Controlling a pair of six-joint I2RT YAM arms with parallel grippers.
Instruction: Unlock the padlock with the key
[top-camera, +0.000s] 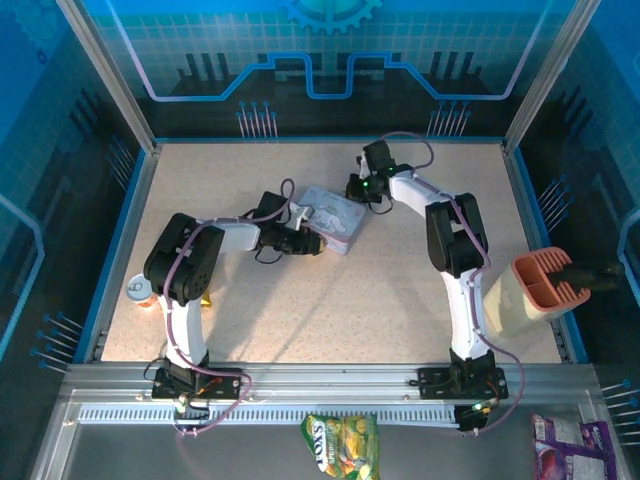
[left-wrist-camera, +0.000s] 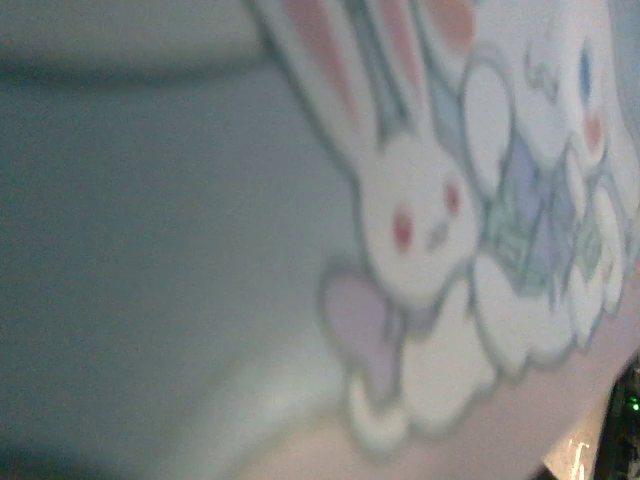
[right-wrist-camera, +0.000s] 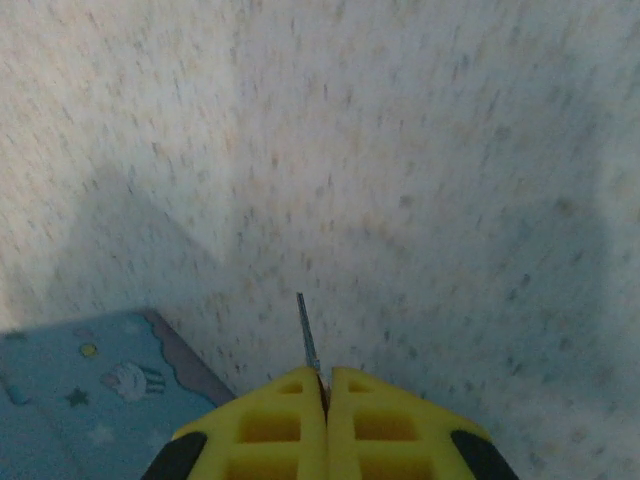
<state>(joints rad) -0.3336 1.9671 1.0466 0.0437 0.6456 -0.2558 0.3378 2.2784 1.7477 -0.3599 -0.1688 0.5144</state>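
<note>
item 1, right gripper (right-wrist-camera: 325, 380): yellow fingers (right-wrist-camera: 400, 420) pressed together and pinching the key (right-wrist-camera: 305, 335). the key is a thin metal blade standing out of the seam between them and pointing forward over the speckled table (right-wrist-camera: 420, 150). from above, this gripper (top-camera: 358, 189) sits just off the far right corner of the tin (top-camera: 333, 217), angled down toward the tabletop.

item 2, left gripper (top-camera: 308, 243): low at the tin's near left edge, touching it or just beside it. how far its fingers are parted cannot be told, as the dark head is small from above and the wrist picture is blurred.

item 3, tin: pale rectangular box, lid printed with a white rabbit (left-wrist-camera: 420, 230). a blue starred corner of it lies near the key, apart from it.

item 4, surroundings: 1 can (top-camera: 139, 290) by the left arm's elbow, 1 peach slotted holder (top-camera: 535, 290) at the right edge, and 1 green-yellow snack bag (top-camera: 341, 445) and 1 purple packet (top-camera: 565, 445) in front of the rail.
</note>
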